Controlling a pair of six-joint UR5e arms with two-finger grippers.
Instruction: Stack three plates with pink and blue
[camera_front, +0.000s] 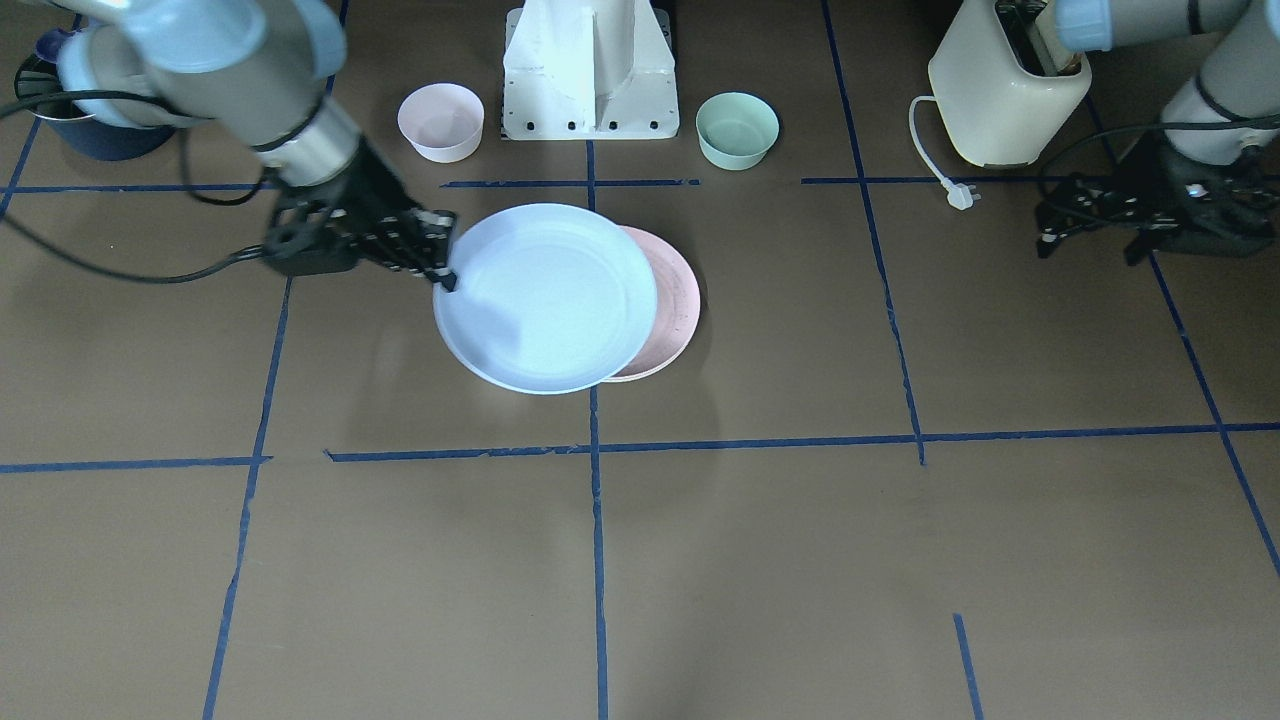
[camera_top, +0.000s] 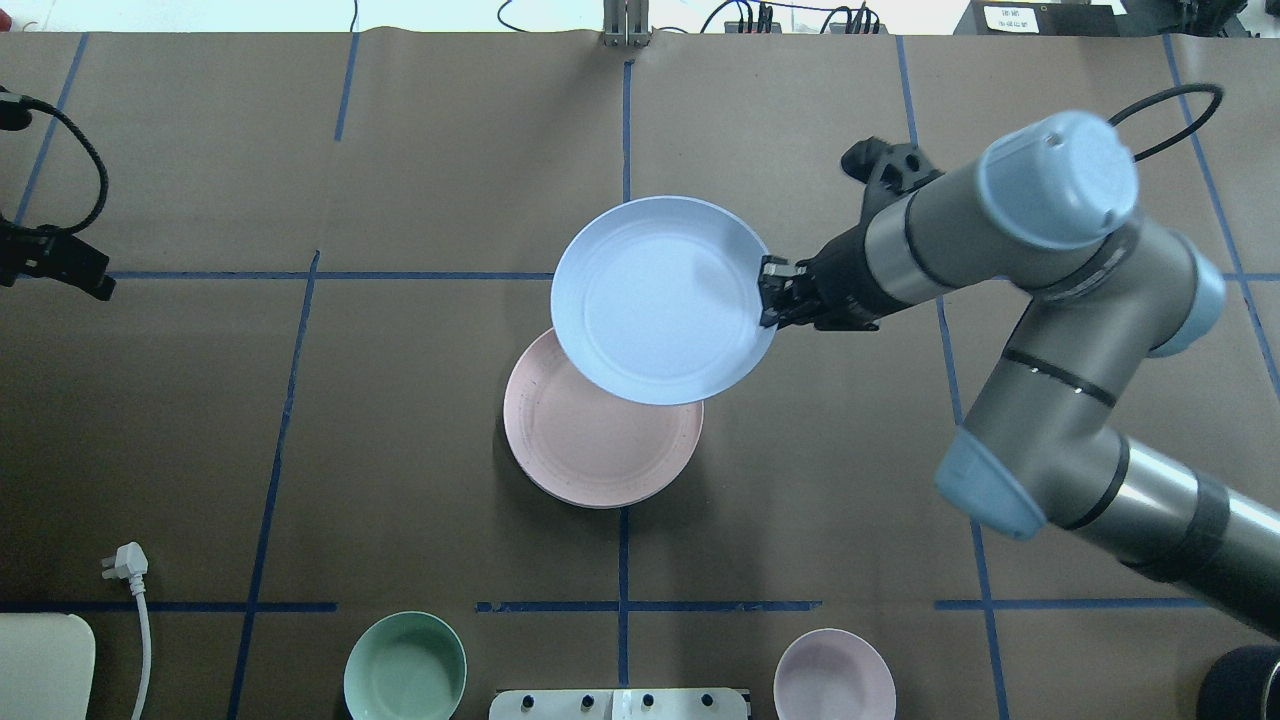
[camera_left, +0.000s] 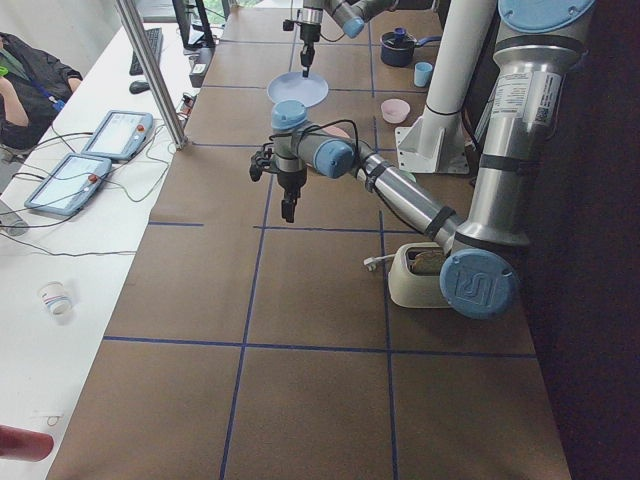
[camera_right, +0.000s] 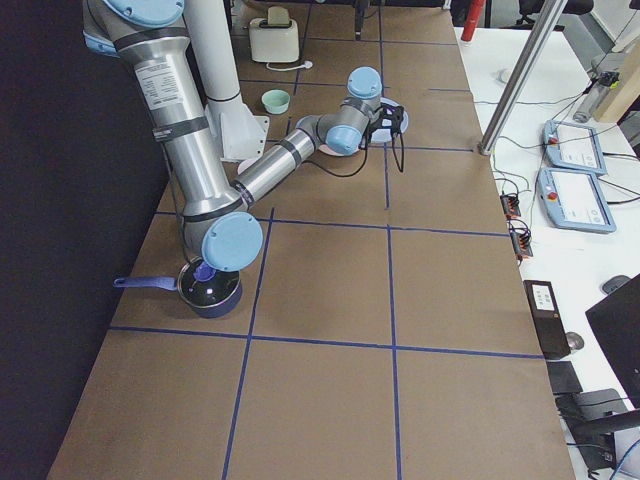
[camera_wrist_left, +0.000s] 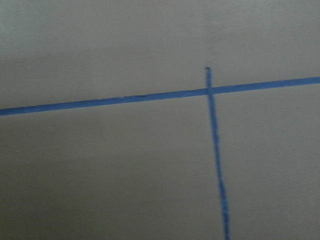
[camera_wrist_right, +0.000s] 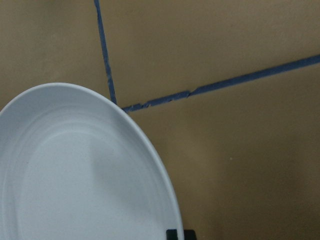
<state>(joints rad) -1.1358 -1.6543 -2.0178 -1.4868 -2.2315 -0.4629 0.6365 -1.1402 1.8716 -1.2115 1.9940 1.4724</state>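
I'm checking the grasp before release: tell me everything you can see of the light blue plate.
The light blue plate is round, shallow and matte, plastic-looking, with faint concentric rings and a raised rim. It is empty and face up. The right gripper pinches its rim at one edge, and nothing else seems to touch it. It looks roughly level and raised above the table. It partly overlaps the pink plate lying below it, off-centre rather than aligned.

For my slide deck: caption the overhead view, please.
Right pincer holds the blue plate by its rim, partly over the pink plate.
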